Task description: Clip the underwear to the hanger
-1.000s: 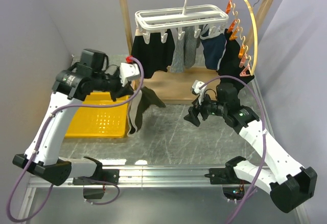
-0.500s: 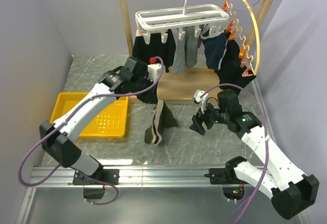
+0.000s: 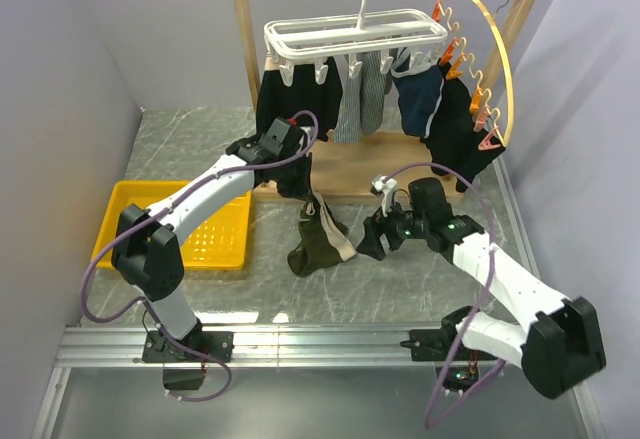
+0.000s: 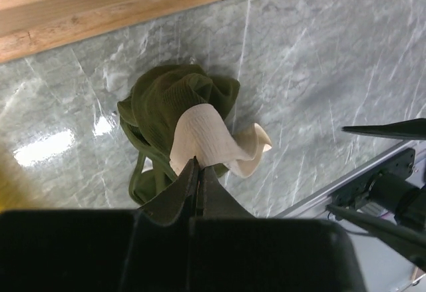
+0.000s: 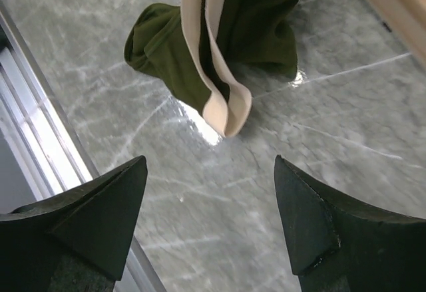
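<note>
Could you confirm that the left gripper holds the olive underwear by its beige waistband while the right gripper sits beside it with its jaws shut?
Not quite: the right gripper is open, its jaws set wide apart, as the right wrist view shows. The left gripper does pinch the underwear by its beige waistband, with the right one beside it.

The underwear runs off the right wrist view's top edge — upper folds unseen.
</note>
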